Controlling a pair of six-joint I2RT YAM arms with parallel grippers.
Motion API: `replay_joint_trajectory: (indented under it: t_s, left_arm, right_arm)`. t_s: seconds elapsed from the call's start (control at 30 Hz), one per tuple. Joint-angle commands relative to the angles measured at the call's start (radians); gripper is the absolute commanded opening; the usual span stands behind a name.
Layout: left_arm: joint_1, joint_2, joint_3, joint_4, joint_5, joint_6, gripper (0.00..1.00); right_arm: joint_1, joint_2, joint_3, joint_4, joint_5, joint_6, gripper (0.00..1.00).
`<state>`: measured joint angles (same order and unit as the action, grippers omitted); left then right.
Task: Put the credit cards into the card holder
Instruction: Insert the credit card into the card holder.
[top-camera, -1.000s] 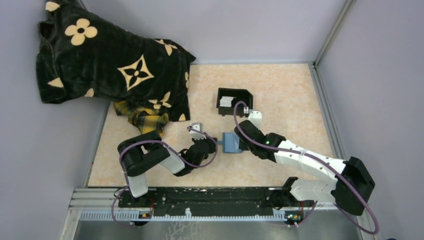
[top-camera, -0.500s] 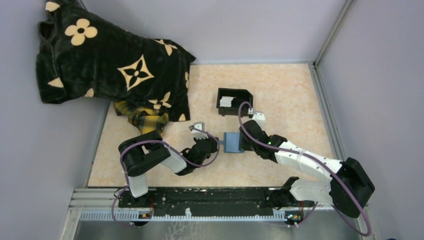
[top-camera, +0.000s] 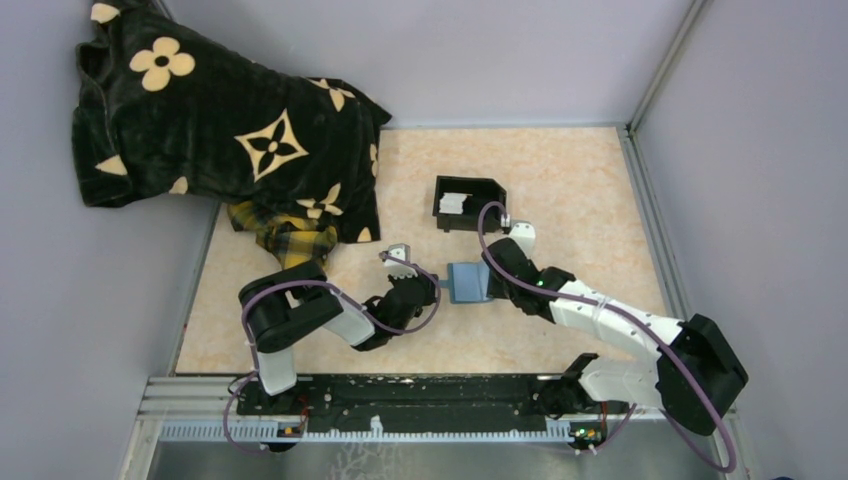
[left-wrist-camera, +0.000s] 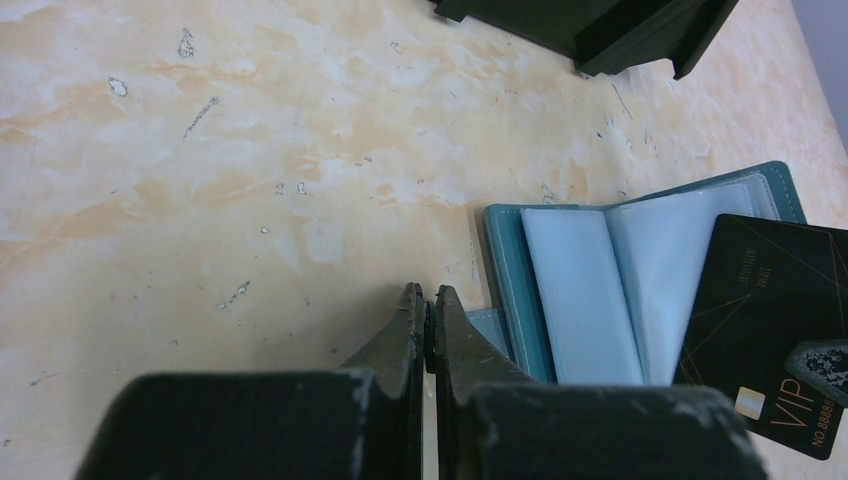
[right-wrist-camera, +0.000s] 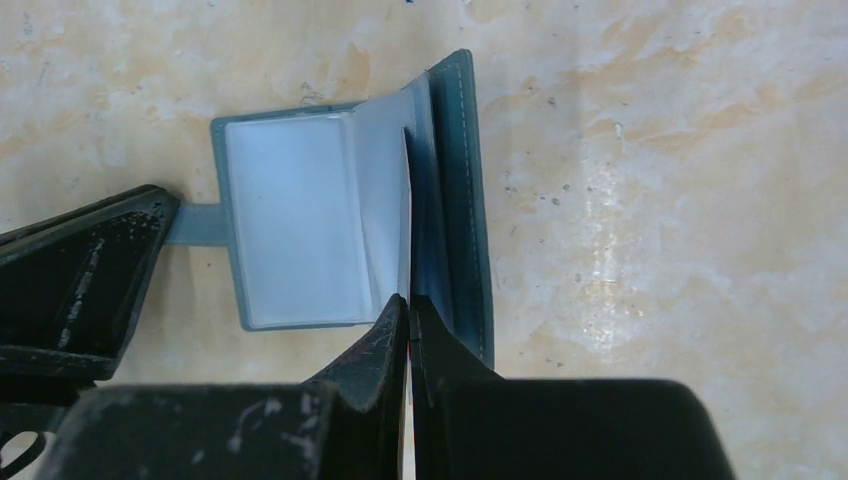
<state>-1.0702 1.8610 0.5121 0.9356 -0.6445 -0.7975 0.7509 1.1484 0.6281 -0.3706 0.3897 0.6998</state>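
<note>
Left pincer: jaws pressed together, tips down on the desk at the card holder's tab. Cannot tell whether the tab is nipped or only pinned.

Right pincer: jaws closed, pinching a dark credit card marked VIP. The card is tilted, its free end over the right-hand clear sleeves.

Card holder: lies open on the desk between the two pincers.

Change over the last second: the right wrist has swung slightly right and the holder has crept that way with it. The left pincer followed, staying at the tab.

Reading: insertion is under way but the card is not seated, since most of its face is exposed. The drift suggests the card is dragging the holder rather than sliding into a sleeve.

Beyond: black box with pale cards inside. Farthest, a patterned blanket.
</note>
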Motion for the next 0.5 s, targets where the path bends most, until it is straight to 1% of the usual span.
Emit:
replay_joint_trajectory:
  t_s: [0.0, 0.33, 0.47]
  left_arm:
    - [-0.010, 0.062, -0.030, -0.200, 0.041, 0.001, 0.00]
    - [-0.015, 0.054, -0.028, -0.201, 0.044, 0.008, 0.00]
    - [-0.019, 0.049, -0.025, -0.206, 0.042, 0.015, 0.00]
  right_arm:
    - [-0.011, -0.029, 0.026, -0.050, 0.087, -0.037, 0.00]
    - [-0.025, 0.001, 0.032, -0.050, 0.108, -0.082, 0.00]
    - [-0.026, -0.009, 0.044, -0.023, 0.085, -0.115, 0.00]
